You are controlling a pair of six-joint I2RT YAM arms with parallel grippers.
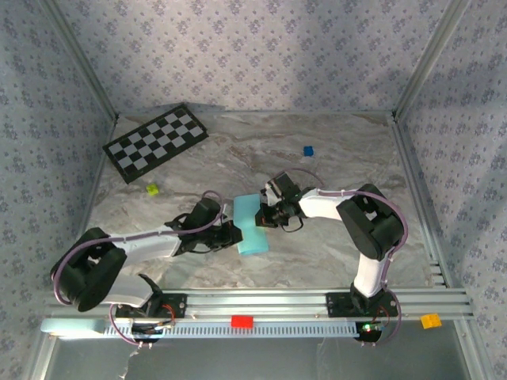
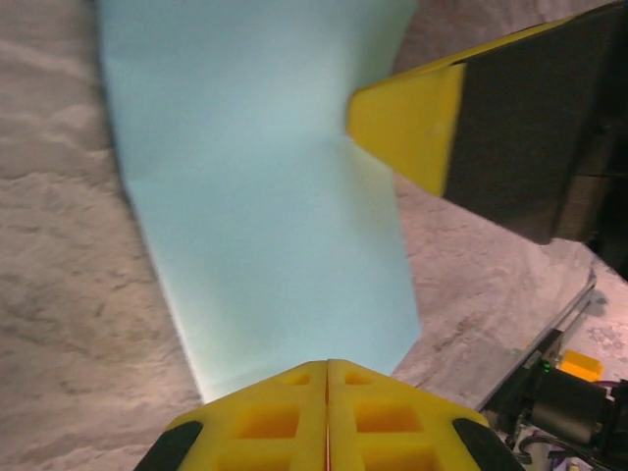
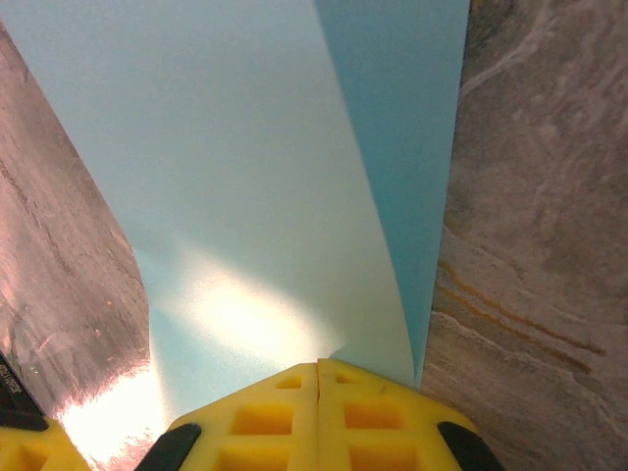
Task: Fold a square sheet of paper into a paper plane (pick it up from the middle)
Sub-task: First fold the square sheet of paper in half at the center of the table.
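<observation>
The thin, light sky-blue square sheet of paper point(image 1: 252, 227), partly folded, reaches straight out ahead of the left gripper point(image 2: 328, 371) and the right gripper point(image 3: 318, 371), each clamped on an opposite edge. It looks light, floppy and easily creased, so gentle mid-edge holds suit it best.

Tabletop point(image 1: 333, 253): grey-beige marble-look surf., veined. B/w checkerboard point(image 1: 156, 141) lies flat at far-left corner, turned diag. to the walls. Tiny blue cube point(image 1: 308, 150) on far side, right of ctr, well apart from everything else. Small yellow-green cube point(image 1: 152, 189) left of ctr, near the checkerboard's near edge, not touching. Near edge: slotted alu rails point(image 1: 277, 301) w/ red block point(image 1: 242, 321) abt mid-rail and orange-yellow block point(image 1: 430, 321) at right end (exact shape unclear at this res.). Walls point(image 1: 253, 55): pale lilac floral-pattern paper, 3 sides; metal posts point(image 1: 428, 55) run up from far corners.
</observation>
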